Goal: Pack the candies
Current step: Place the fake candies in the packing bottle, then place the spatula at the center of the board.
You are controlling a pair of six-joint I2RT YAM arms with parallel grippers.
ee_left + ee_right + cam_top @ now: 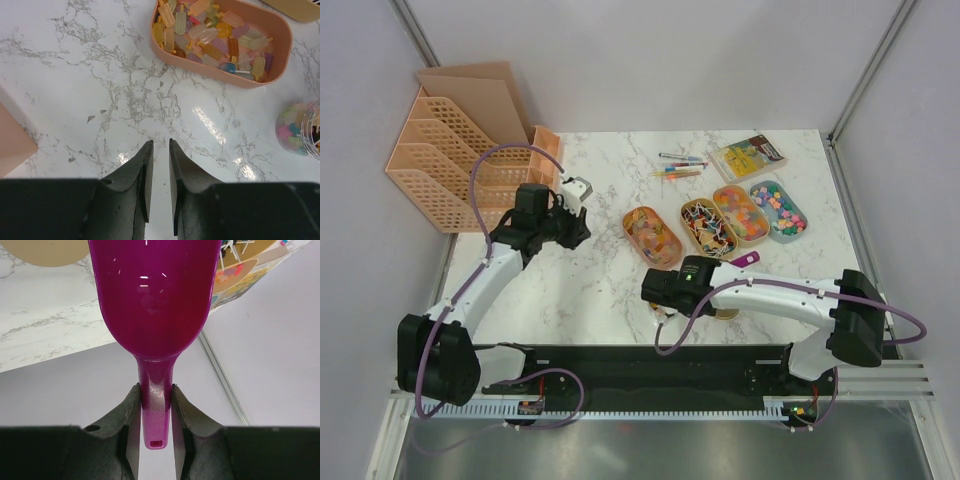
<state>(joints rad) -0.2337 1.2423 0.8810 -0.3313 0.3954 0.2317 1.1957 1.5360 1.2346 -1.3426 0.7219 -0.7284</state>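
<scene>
from above, the candies (741, 214) lay in four trays (626, 226) mid-bench, with the purple scoop (745, 260) just beside them. left wrist: jaws slightly spread and empty, near the popsicle candies (215, 35). right wrist: jaws pinched the scoop's handle and its bowl looked empty; scooping likely came next, calling for a dip into a tray.

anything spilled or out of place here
Nothing stands out. The candies sit inside their four trays, none loose on the visible marble. The pens lie loosely fanned by the book; the purple scoop sits straight in the right gripper.
</scene>
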